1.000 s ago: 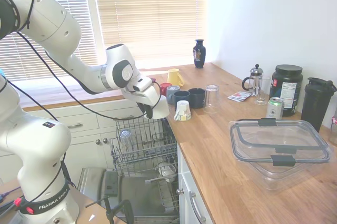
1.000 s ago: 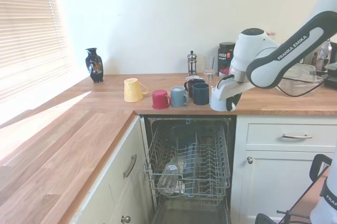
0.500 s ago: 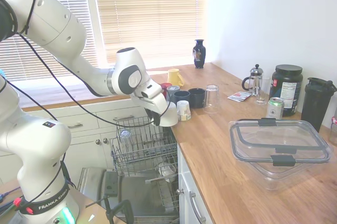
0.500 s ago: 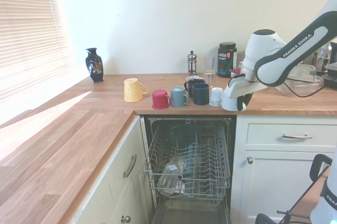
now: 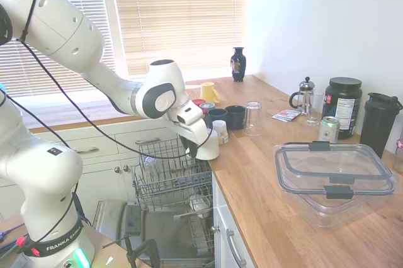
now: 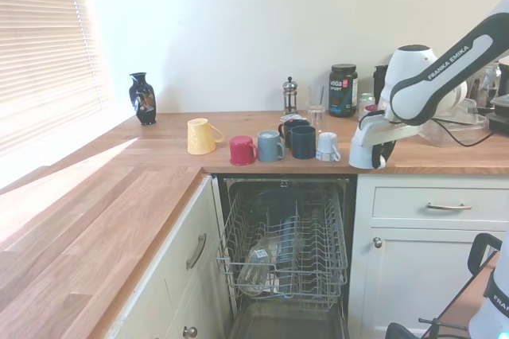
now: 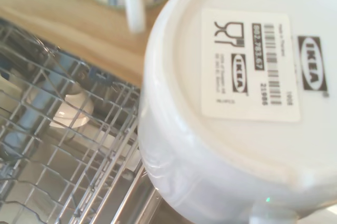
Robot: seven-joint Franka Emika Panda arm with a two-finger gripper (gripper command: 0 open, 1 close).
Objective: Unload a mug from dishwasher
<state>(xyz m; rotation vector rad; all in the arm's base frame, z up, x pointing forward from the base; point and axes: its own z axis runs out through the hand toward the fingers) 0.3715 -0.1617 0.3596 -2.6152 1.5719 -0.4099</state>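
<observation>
Fingers of the gripper (image 5: pixel 196 144) are clamped on the mug (image 5: pixel 208 145), which hangs upside down at the counter (image 5: pixel 264 180) edge, base up with its barcode label filling the wrist view.

Read left to right in the first exterior view: the arm's big white links rise at 9 to 10 o'clock, the forearm slopes down toward centre, and the wrist tips the gripper down and rightward, so the mug sits just over the counter lip at about 6 o'clock from the printed mug (image 5: pixel 220 131). Right of that stands a glass (image 5: pixel 253 117), then a lidded tub (image 5: pixel 334 177) at 3 o'clock.

The dishwasher (image 5: pixel 170 183) is open below, its rack pulled out at 6 to 7 o'clock of the mug. Lifting out looks done: the mug is clear of the rack and level with the worktop. What seems left is carrying it a little further over the wood, setting it down and letting go. Whether it already touches the counter cannot be told.
</observation>
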